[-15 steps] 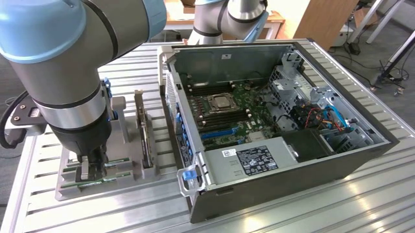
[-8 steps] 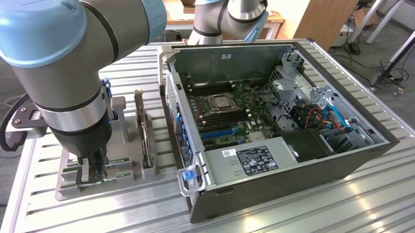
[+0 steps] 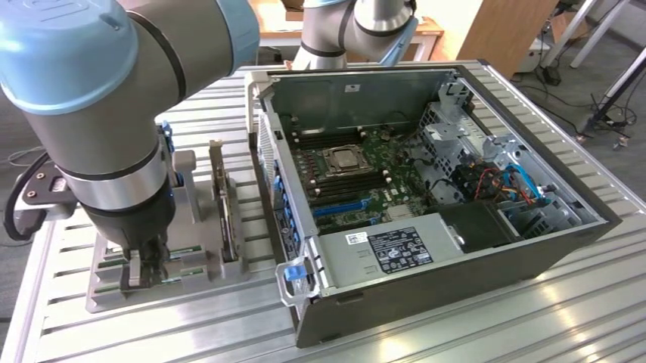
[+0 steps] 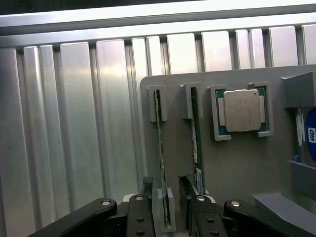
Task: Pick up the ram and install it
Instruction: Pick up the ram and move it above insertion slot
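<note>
Ram (image 4: 161, 148) stood on its edge in a slot of the grey holder (image 4: 232, 168), its near end betw. the claw's (image 4: 167, 212) fingers (image 4: 140, 217). Claw was part open, one finger each side of the stick w/ a thin gap on both sides. It pinched nothing; whether a pad brushed the board couldn't be told. Just beside it, in the next slot, stood a second stick (image 4: 197, 138), parallel, its near end hidden behind the other finger. Further along the holder a square silver cpu (image 4: 242, 109) lay flat in its own pocket. A blue-labelled part (image 4: 308, 136) was cut off at the frame edge, not identifiable. Beyond the holder ran the ribbed metal desk (image 4: 79, 123).

Ext. view gave what the wrist cam didn't: the arm (image 3: 101, 113) standing over the holder at the ext. view's left, a dark card (image 3: 217, 204) upright on it, and toward the ext. view's right an open pc case (image 3: 454, 295) w/ mobo (image 3: 379, 185) and psu (image 3: 394, 246) inside. There the claw's own bulk hid the ram, and the sticks were hard to make out.
</note>
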Robot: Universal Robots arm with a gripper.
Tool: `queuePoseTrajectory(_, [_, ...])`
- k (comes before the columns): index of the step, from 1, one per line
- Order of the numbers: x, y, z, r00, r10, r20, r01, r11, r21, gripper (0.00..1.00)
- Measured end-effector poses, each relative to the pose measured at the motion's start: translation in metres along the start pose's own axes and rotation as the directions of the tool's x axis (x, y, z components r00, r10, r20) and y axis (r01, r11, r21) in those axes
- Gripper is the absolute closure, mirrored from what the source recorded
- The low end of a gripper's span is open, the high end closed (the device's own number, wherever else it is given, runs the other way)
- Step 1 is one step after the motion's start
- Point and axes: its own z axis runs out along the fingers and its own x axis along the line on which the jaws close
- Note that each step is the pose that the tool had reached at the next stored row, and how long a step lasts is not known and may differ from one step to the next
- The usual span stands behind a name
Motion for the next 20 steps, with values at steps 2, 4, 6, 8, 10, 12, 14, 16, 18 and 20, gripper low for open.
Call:
queuePoseTrajectory(2, [0.0001,-0.0001,0.0017,1.0000,0.000,0.0000,0.000,1.0000,0.0000,0.64])
queuePoseTrajectory(4, [0.0001,-0.0001,0.0032,1.0000,0.000,-0.0001,0.000,1.0000,0.0001,0.64])
queuePoseTrajectory(6, [0.0001,-0.0002,0.0044,1.0000,0.000,-0.0001,0.000,1.0000,-0.0001,0.64])
queuePoseTrajectory(8, [0.0002,-0.0002,0.0059,1.0000,0.000,0.0000,0.000,1.0000,0.0000,0.64])
queuePoseTrajectory(10, [0.0002,-0.0003,0.0075,1.0000,0.000,0.0000,0.000,1.0000,0.0000,0.64])
queuePoseTrajectory(12, [0.0003,-0.0004,0.0086,1.0000,0.000,-0.0001,0.000,1.0000,0.0000,0.64])
queuePoseTrajectory(14, [0.0003,-0.0004,0.0092,1.0000,-0.001,-0.0003,0.001,1.0000,-0.0002,0.64])
queuePoseTrajectory(16, [0.0003,-0.0004,0.0097,1.0000,-0.002,-0.0002,0.002,1.0000,-0.0002,0.64])
queuePoseTrajectory(18, [0.0003,-0.0004,0.0098,1.0000,-0.003,-0.0003,0.003,1.0000,-0.0002,0.64])
queuePoseTrajectory(20, [0.0003,-0.0004,0.0098,1.0000,-0.003,-0.0002,0.003,1.0000,-0.0001,0.64])
